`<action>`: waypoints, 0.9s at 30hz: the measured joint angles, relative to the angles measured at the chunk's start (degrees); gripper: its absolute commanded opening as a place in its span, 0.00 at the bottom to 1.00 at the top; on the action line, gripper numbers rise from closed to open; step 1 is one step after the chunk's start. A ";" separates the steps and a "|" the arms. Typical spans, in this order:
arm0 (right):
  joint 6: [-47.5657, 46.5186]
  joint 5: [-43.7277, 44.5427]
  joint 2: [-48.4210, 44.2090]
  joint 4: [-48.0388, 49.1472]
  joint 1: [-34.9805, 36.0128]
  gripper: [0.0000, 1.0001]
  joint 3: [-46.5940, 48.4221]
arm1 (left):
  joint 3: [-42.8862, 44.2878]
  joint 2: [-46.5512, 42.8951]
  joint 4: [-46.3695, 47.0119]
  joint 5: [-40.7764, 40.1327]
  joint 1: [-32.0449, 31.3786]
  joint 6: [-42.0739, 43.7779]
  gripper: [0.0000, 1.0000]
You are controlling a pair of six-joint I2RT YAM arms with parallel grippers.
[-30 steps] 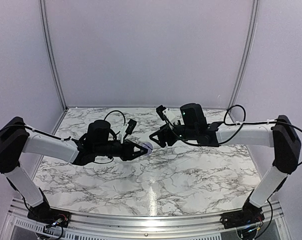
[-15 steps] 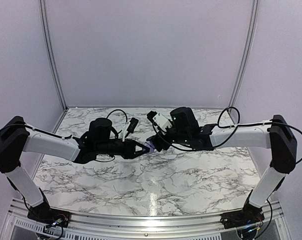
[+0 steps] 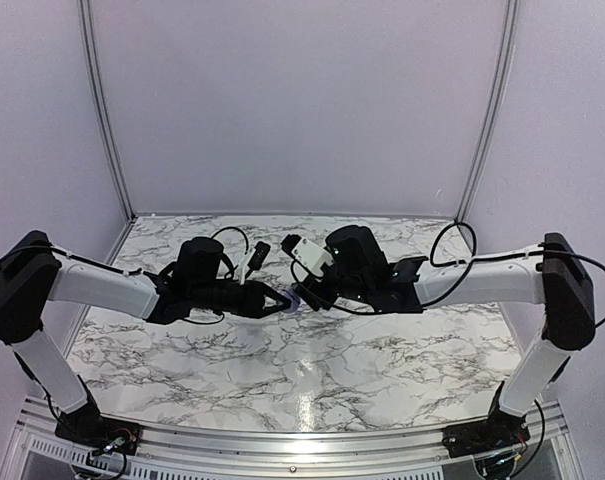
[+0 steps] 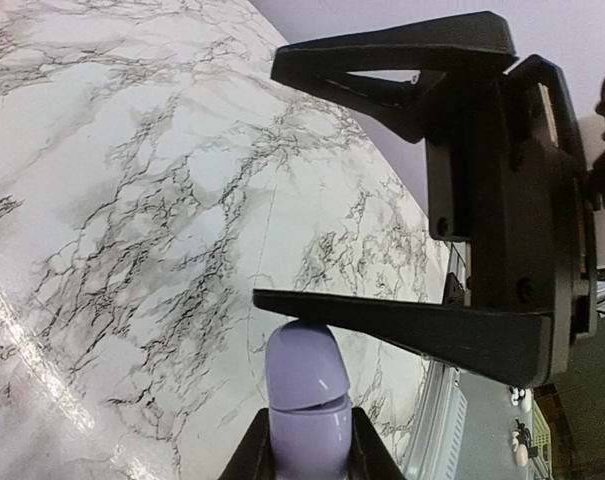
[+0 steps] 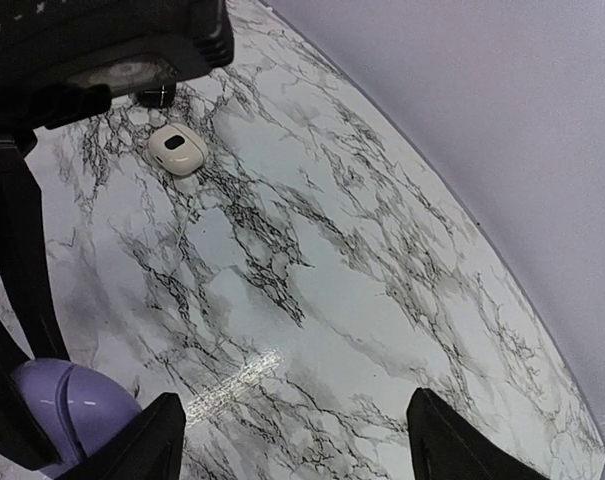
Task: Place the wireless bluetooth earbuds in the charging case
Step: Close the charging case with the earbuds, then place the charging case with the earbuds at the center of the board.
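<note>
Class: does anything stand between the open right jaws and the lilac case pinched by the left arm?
Nothing visible does. The right gripper is open, its lower jaw right beside the tip of the lilac case; the left gripper pinches only its base.

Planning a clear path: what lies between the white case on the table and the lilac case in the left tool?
Only marble table shows between the white case and the lilac case, in the right wrist view.

No text, label, brand or number is legible in any view.
</note>
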 measured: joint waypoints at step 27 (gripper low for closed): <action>13.03 -23.08 -15.56 2.43 -16.11 0.92 -4.96 | 2.03 11.50 0.98 -10.78 4.96 -0.46 0.09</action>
